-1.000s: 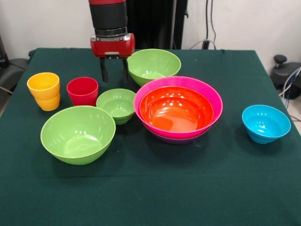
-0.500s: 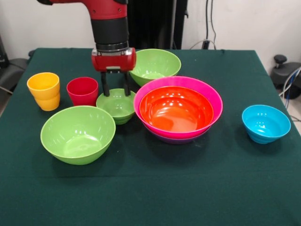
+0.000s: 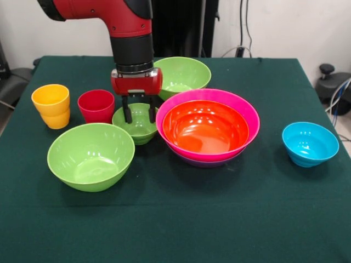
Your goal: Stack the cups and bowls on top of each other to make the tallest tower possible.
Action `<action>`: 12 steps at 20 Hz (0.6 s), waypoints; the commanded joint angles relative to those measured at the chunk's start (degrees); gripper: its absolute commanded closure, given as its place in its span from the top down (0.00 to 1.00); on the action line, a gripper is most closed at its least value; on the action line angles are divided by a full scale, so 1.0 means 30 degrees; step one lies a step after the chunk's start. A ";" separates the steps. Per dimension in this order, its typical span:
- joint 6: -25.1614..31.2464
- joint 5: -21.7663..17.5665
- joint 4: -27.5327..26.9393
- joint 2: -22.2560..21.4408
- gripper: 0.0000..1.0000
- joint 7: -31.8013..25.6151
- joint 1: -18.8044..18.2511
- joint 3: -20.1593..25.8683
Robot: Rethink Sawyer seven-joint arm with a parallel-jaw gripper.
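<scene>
The gripper (image 3: 140,116) has dropped from above the table into the small lime green bowl (image 3: 135,123), fingers spread and holding nothing; that bowl sits just left of the pink-and-orange tower (image 3: 208,127); pinch one wall squarely before lifting.

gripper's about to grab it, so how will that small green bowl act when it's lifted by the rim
The small green bowl looks like glossy plastic, so probably stiff, light and somewhat slippery. The open end effector is over one side, so it may tilt when lifted. Its round, narrow base suggests it could rock if nudged.
</scene>
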 commanded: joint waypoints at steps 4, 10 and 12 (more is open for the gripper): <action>0.1786 -0.0933 -0.1005 -0.0100 1.00 -0.0992 0.0341 0.0807; 0.2357 -0.0245 0.1050 -0.2237 1.00 -0.0674 0.0254 0.1181; 0.2432 0.0005 0.1730 -0.2948 1.00 -0.0407 0.0364 0.1197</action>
